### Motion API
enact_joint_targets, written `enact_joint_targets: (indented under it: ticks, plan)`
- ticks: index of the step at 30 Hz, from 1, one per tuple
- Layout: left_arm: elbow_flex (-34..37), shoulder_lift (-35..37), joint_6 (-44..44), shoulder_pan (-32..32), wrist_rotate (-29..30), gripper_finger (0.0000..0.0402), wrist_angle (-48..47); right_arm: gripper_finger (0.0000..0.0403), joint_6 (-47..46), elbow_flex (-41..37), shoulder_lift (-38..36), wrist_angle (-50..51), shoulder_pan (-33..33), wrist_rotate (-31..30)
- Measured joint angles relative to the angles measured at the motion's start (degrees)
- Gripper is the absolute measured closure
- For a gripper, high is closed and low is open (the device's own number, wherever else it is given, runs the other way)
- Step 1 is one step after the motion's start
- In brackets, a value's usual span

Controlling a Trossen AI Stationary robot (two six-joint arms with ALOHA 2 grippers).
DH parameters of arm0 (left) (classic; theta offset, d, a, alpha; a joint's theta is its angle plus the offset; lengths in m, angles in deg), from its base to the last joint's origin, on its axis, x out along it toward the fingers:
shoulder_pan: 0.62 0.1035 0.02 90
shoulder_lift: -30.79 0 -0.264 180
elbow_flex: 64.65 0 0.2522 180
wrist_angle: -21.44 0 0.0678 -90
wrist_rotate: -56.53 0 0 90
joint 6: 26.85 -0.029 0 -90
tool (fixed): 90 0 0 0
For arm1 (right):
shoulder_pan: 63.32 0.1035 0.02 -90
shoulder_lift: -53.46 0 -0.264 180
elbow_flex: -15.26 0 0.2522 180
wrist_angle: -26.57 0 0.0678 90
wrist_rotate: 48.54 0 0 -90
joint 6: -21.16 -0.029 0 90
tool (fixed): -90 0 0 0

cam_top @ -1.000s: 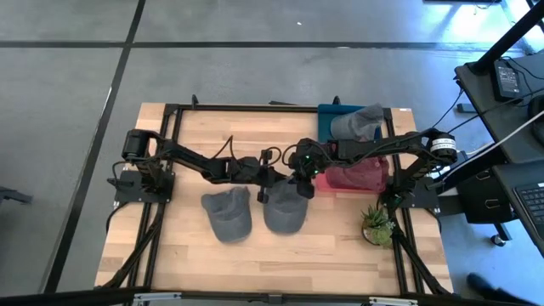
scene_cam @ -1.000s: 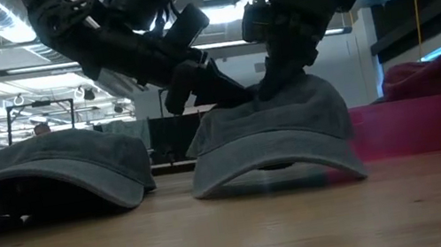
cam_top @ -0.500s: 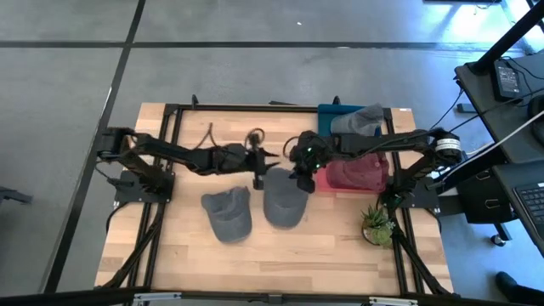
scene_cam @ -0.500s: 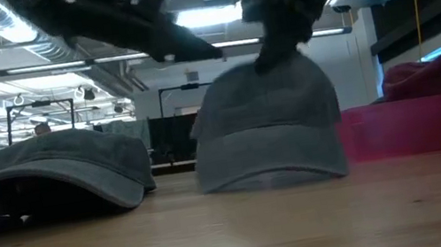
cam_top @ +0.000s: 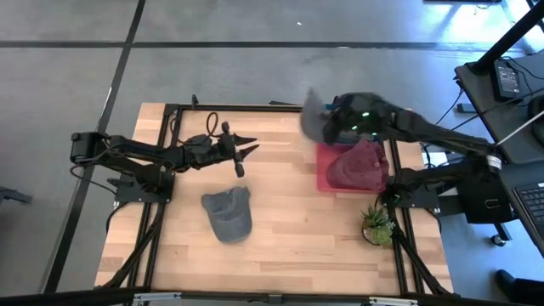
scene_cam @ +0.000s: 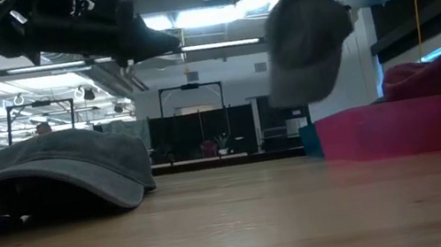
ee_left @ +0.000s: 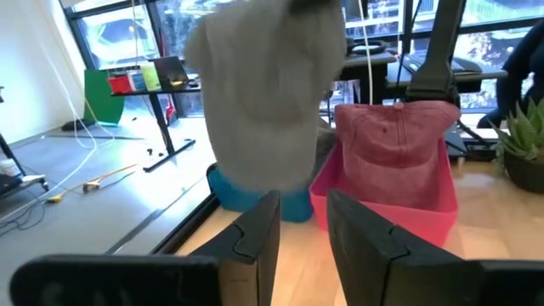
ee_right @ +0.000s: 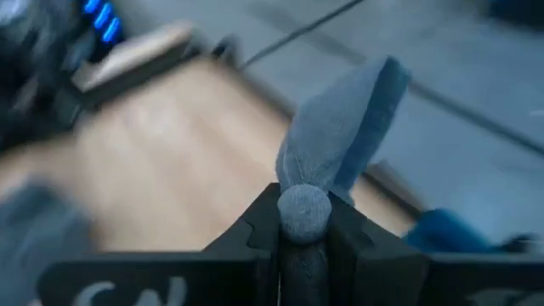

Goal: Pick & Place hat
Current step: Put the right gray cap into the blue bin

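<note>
One grey cotton cap (cam_top: 316, 119) hung pinched by its fabric in the right hand (ee_right: 303, 212), lifted clear above the bench's (cam_top: 280, 246) far edge, near the pink bin (cam_top: 325, 180) holding a maroon cap (cam_top: 359, 164). A second grey cap (cam_top: 228, 213) lay mid-bench. The left hand (cam_top: 242, 150) hovered apart from it, fingers spread, holding nothing. Judging ahead: centre the cap over its bin before releasing, so the brim clears the rim.

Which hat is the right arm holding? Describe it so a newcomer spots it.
Start at the pink bin on the table's right side. Just beyond it, the right tool holds a grey hat in the air; the other grey hat lies flat on the table.
</note>
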Motion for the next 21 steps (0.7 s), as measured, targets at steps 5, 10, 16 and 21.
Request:
enact_joint_targets:
  ticks: [5,10,16,21]
  plan:
    - [-0.02,-0.24,0.0,0.11,-0.63,0.0304,-0.38,0.0356,-1.9,0.14,-3.76,5.31,-2.73,-9.82]
    - [-0.02,-0.24,0.0,0.13,-1.01,0.0308,-0.67,0.0356,-5.88,0.05,-2.9,11.41,-6.19,-11.85]
    - [-0.02,-0.25,0.0,0.09,-2.14,0.0306,-1.09,0.0356,-6.94,0.03,-0.54,11.66,-8.94,-14.74]
    - [-0.02,-0.26,0.0,0.09,-2.14,0.0304,-1.88,0.0356,-8.29,0.01,1.83,12.87,-10.62,-17.53]
